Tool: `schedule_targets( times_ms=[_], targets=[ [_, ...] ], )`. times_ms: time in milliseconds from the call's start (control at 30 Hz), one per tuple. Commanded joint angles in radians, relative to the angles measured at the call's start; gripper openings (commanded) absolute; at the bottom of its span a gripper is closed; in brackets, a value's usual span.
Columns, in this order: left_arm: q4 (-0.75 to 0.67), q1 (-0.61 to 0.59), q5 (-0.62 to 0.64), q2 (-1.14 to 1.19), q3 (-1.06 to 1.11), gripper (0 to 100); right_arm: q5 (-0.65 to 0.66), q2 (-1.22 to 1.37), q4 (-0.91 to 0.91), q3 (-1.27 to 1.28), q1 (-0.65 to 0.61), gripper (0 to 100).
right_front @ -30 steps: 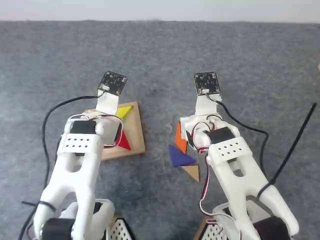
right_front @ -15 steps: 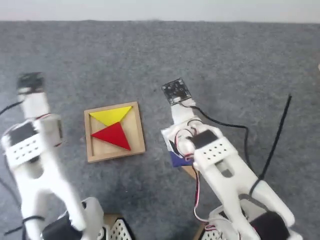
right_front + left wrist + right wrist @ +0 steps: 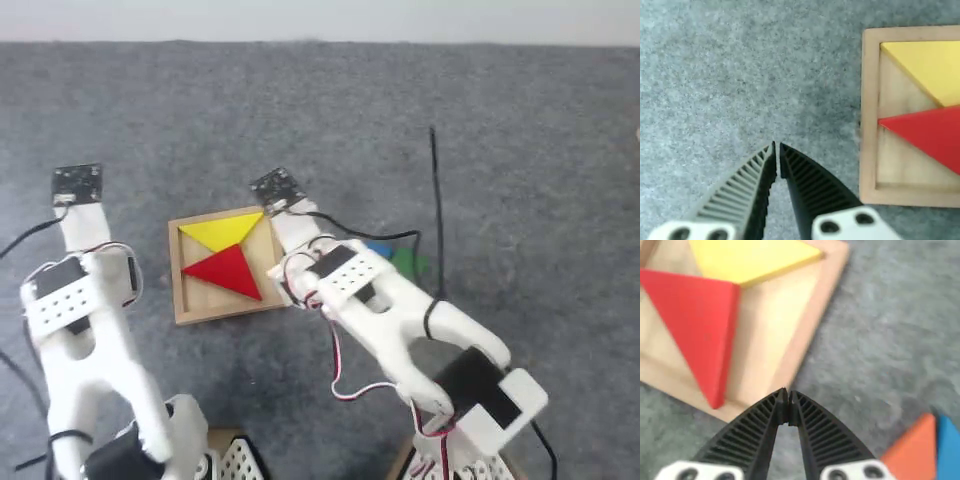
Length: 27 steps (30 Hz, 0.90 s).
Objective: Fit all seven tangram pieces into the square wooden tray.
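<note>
Lying in the square wooden tray (image 3: 174,272) are a yellow wooden triangle (image 3: 222,230) and a red wooden triangle (image 3: 226,272), tips meeting. The left pincer (image 3: 776,146), pressed together and empty, hangs over the grey felt surface (image 3: 500,150) beside one rim. The right pincer (image 3: 788,392), likewise together and empty, sits at the opposite rim, near a flat orange piece (image 3: 912,452) and a blue piece (image 3: 949,445).

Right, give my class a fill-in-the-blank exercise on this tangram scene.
The wooden tray holds ____ pieces.
Next to the yellow triangle in it lies a ____ triangle.
The left pincer and right pincer are both ____.
Beside the orange piece lies a ____ piece.
Missing words: two; red; shut; blue.
</note>
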Motion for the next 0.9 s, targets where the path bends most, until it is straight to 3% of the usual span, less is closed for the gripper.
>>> schedule_targets(
  times_ms=[0, 200, 367, 600, 867],
  targets=[
    [-0.037, 0.008, 0.026, -0.003, -0.007, 1, -0.002, -0.005, -0.004, -0.069, -0.056, 0.6],
    [-0.068, 0.074, 0.058, 0.158, -0.03, 1, 0.002, -0.004, -0.004, -0.069, -0.061, 0.6],
    [-0.061, 0.083, 0.103, 0.4, -0.206, 1, 0.002, 0.033, -0.065, -0.074, -0.048, 0.6],
    [-0.068, 0.091, 0.15, 0.443, -0.291, 1, 0.003, 0.116, -0.14, -0.081, -0.012, 0.6],
    [-0.068, 0.089, 0.152, 0.443, -0.275, 1, 0.0, 0.128, 0.163, -0.235, 0.013, 0.6]
  ],
)
